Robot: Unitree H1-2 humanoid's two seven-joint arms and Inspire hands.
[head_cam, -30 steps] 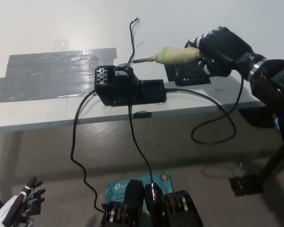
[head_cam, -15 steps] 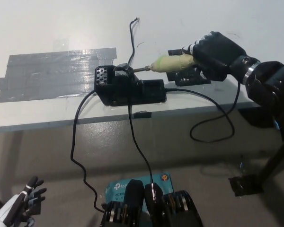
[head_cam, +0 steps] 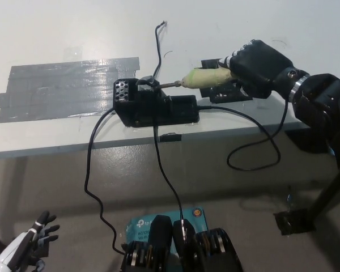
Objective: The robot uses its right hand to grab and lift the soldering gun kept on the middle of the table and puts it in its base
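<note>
We find the black right hand (head_cam: 258, 63) closed around the pale green handle of the soldering gun (head_cam: 207, 78), which it holds above the table (head_cam: 56, 34) at the right of the black base (head_cam: 153, 105). Compared with a second ago, the hand has come lower and further toward the robot's left, and the gun has dropped from a raised, free position to one where its metal tip (head_cam: 169, 85) reaches the holder (head_cam: 149, 83) at the top of the base; over the last half second the shift is slight. We judge that insertion has begun and that the gun is not yet seated, since the handle is clear of the base and the grip has not been released. Whether the tip is inside the holder or only touching its mouth we cannot tell. The right arm comes in from the right edge, forearm angled up and toward the left, wrist roughly in line with the gun, which lies near level with its tip slightly down. Black tape lies on the table beneath the hand. The gun's black cord (head_cam: 255, 153) hangs in a loop off the table edge. Grey tape (head_cam: 62, 85) covers the table to the left of the base. The white left hand (head_cam: 28, 246) rests at the lower left, fingers apart, holding nothing.
</note>
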